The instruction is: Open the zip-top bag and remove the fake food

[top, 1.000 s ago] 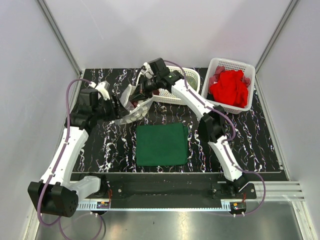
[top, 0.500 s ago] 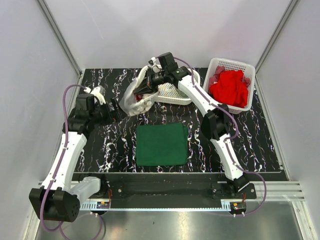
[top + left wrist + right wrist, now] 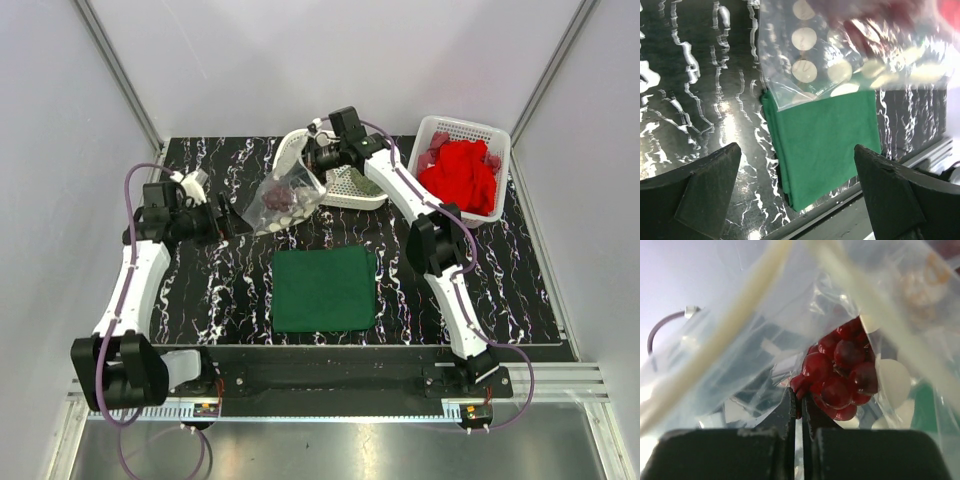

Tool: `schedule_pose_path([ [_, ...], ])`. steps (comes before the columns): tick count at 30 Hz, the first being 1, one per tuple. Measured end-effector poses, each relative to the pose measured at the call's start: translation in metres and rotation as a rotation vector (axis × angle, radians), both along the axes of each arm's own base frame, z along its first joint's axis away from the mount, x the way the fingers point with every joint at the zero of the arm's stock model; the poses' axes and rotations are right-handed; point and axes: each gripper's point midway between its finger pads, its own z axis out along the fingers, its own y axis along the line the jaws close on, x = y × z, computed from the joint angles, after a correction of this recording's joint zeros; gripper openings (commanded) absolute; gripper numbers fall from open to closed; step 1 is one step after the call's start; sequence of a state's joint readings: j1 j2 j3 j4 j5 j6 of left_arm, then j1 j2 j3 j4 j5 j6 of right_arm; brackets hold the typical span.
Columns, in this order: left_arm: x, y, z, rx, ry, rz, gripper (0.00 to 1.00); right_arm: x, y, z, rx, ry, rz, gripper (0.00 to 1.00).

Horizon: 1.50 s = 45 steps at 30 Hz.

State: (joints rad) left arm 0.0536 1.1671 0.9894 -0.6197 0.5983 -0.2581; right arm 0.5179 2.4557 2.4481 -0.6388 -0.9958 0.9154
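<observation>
Bag (image 3: 285,197), clear and crinkled, hangs around my right fingers (image 3: 790,415), which are clenched on the red berries inside it. Dark red berries (image 3: 840,372) show through the plastic in a cluster. The bag is at 11 o'clock from the green cloth (image 3: 322,288), which lies flat on the black marbled bench (image 3: 200,290). My left fingers (image 3: 700,192) are spread wide, grasping nothing, at 9 o'clock from the bag and apart from it. A white basket (image 3: 465,125) stands at 1 o'clock from the cloth.
</observation>
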Motion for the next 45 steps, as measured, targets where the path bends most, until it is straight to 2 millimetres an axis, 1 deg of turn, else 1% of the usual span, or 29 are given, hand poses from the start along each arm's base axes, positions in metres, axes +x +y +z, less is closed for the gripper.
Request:
schedule_pose_path([
  [2, 0.006, 0.006, -0.006, -0.029, 0.03, 0.013, 0.99, -0.003, 0.0, -0.007, -0.006, 0.02, 0.009, 0.0],
  [3, 0.008, 0.006, -0.007, -0.043, 0.035, 0.009, 0.99, -0.004, 0.0, -0.009, -0.008, 0.027, 0.011, 0.0],
  [6, 0.012, -0.004, -0.004, -0.115, 0.035, -0.028, 0.99, -0.005, -0.001, -0.009, -0.006, 0.033, 0.017, 0.0],
  [9, 0.014, -0.016, 0.002, -0.177, 0.01, -0.066, 0.96, -0.003, 0.001, -0.006, 0.005, 0.026, 0.015, 0.0],
  [10, 0.015, -0.019, 0.002, -0.194, 0.009, -0.076, 0.94, -0.003, 0.001, -0.005, 0.01, 0.026, 0.014, 0.0],
  [12, 0.017, -0.024, -0.005, -0.22, 0.027, -0.083, 0.9, -0.003, 0.002, -0.002, 0.021, 0.03, 0.013, 0.0],
  [16, 0.021, -0.031, -0.028, -0.241, 0.094, -0.078, 0.66, -0.005, 0.006, 0.009, 0.048, 0.037, 0.02, 0.0],
  [17, 0.024, -0.031, -0.033, -0.24, 0.108, -0.073, 0.48, -0.006, 0.007, 0.009, 0.05, 0.037, 0.021, 0.0],
  [19, 0.028, -0.029, -0.045, -0.226, 0.135, -0.057, 0.35, -0.009, 0.009, 0.014, 0.056, 0.036, 0.025, 0.0],
  [20, 0.031, -0.026, -0.051, -0.215, 0.146, -0.043, 0.27, -0.011, 0.01, 0.016, 0.058, 0.037, 0.028, 0.0],
  [21, 0.034, -0.022, -0.057, -0.198, 0.155, -0.023, 0.22, -0.014, 0.011, 0.018, 0.06, 0.038, 0.031, 0.0],
  [24, 0.04, -0.004, -0.073, -0.149, 0.188, 0.052, 0.13, -0.021, 0.014, 0.024, 0.065, 0.039, 0.04, 0.0],
  [25, 0.043, 0.007, -0.08, -0.115, 0.201, 0.095, 0.15, -0.025, 0.013, 0.027, 0.066, 0.042, 0.044, 0.0],
  [26, 0.045, 0.017, -0.086, -0.086, 0.216, 0.134, 0.19, -0.028, 0.013, 0.029, 0.067, 0.043, 0.048, 0.0],
  [28, 0.045, 0.037, -0.095, -0.024, 0.241, 0.204, 0.49, -0.034, 0.011, 0.033, 0.065, 0.047, 0.051, 0.0],
  [29, 0.045, 0.043, -0.097, 0.0, 0.247, 0.223, 0.6, -0.037, 0.01, 0.034, 0.064, 0.049, 0.052, 0.0],
  [31, 0.04, 0.053, -0.095, 0.041, 0.249, 0.259, 0.79, -0.041, 0.008, 0.037, 0.062, 0.05, 0.053, 0.0],
  [32, 0.037, 0.054, -0.09, 0.047, 0.24, 0.265, 0.82, -0.042, 0.008, 0.038, 0.062, 0.048, 0.055, 0.0],
  [34, 0.028, 0.05, -0.068, 0.047, 0.177, 0.272, 0.84, -0.043, 0.009, 0.038, 0.063, 0.043, 0.057, 0.0],
  [36, 0.016, 0.04, -0.034, 0.036, 0.073, 0.26, 0.84, -0.043, 0.01, 0.037, 0.056, 0.034, 0.055, 0.0],
  [37, 0.011, 0.032, -0.015, 0.027, 0.011, 0.243, 0.85, -0.044, 0.011, 0.036, 0.049, 0.028, 0.054, 0.0],
  [38, 0.008, 0.025, 0.0, 0.019, -0.037, 0.225, 0.85, -0.045, 0.011, 0.034, 0.038, 0.023, 0.052, 0.0],
  [39, 0.005, 0.015, 0.016, 0.006, -0.081, 0.202, 0.85, -0.045, 0.012, 0.034, 0.025, 0.014, 0.047, 0.0],
  [41, 0.004, -0.006, 0.047, -0.026, -0.171, 0.147, 0.89, -0.046, 0.012, 0.033, -0.002, -0.011, 0.04, 0.0],
  [42, 0.004, -0.017, 0.059, -0.04, -0.202, 0.121, 0.89, -0.047, 0.012, 0.033, -0.016, -0.024, 0.036, 0.0],
  [43, 0.007, -0.022, 0.068, -0.049, -0.223, 0.113, 0.9, -0.048, 0.012, 0.033, -0.028, -0.036, 0.035, 0.0],
  [44, 0.007, -0.033, 0.076, -0.059, -0.237, 0.082, 0.9, -0.049, 0.012, 0.031, -0.042, -0.046, 0.032, 0.0],
  [45, 0.01, -0.038, 0.082, -0.062, -0.247, 0.071, 0.9, -0.05, 0.012, 0.029, -0.054, -0.054, 0.032, 0.0],
])
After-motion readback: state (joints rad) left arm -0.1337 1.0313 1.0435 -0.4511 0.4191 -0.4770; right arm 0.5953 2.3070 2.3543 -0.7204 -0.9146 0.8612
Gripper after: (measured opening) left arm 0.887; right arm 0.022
